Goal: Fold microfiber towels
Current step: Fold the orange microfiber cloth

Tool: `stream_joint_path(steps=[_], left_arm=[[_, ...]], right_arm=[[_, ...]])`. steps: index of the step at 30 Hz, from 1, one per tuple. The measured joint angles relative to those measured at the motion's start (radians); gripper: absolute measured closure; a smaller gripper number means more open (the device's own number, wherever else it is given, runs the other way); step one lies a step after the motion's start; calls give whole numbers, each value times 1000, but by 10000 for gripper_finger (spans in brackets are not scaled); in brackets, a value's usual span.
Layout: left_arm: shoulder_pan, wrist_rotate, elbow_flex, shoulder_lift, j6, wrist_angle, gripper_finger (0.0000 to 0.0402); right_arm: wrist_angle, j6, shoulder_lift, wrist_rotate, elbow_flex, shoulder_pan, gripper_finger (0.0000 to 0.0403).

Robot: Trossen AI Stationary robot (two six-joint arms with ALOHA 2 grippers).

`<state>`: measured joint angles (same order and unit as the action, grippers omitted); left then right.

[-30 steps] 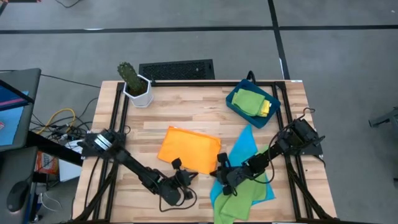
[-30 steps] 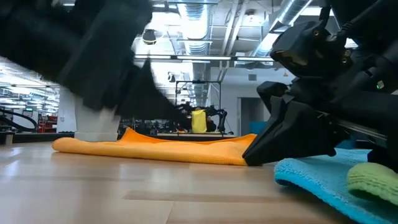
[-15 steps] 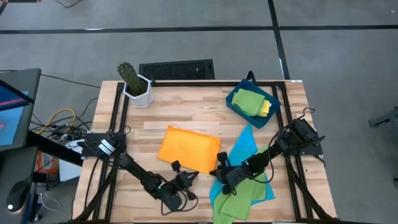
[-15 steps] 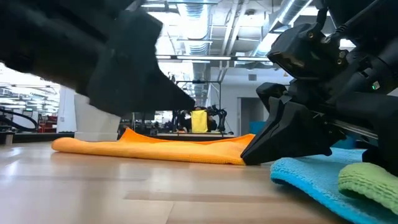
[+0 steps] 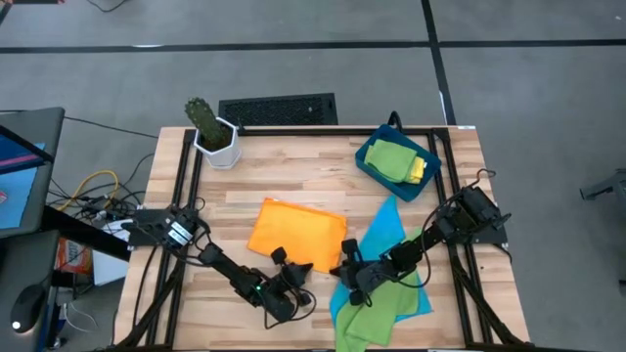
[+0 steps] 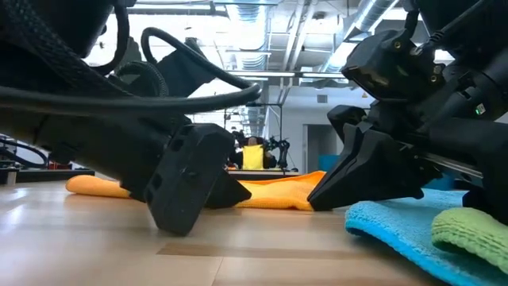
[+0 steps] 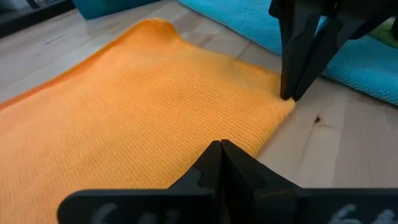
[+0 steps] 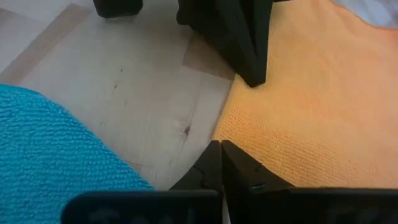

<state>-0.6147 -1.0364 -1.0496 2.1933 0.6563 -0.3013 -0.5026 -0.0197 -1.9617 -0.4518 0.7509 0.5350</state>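
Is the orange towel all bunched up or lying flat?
Flat. The orange towel lies spread smooth on the wooden table, no bunching.

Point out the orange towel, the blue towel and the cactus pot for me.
orange towel [image 5: 296, 235]: high view, middle of the cloth.
blue towel [image 5: 384, 232]: high view, its upper part.
cactus pot [image 5: 217, 147]: high view, the white pot's side.
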Motion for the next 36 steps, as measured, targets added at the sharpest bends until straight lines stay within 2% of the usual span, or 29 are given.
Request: stream_joint_path(steps=[10, 14, 21, 26, 31, 36], left_arm=[[-1, 12, -2, 0, 33, 29, 402], [-1, 17, -2, -1, 32, 31, 402], [-2, 23, -2, -2, 18, 38, 402], [-5, 32, -9, -2, -6, 41, 402], [-20, 55, -53, -5, -62, 87, 402], [-27, 98, -112, -39, -62, 319, 402]], right_arm=[[49, -220, 25, -37, 121, -45, 387], [49, -292, 25, 61, 160, -104, 389], [48, -314, 25, 259, 184, -212, 386], [-64, -326, -42, 373, 199, -246, 388], [-67, -336, -136, 381, 253, -250, 383], [-65, -348, -196, 376, 293, -249, 384]])
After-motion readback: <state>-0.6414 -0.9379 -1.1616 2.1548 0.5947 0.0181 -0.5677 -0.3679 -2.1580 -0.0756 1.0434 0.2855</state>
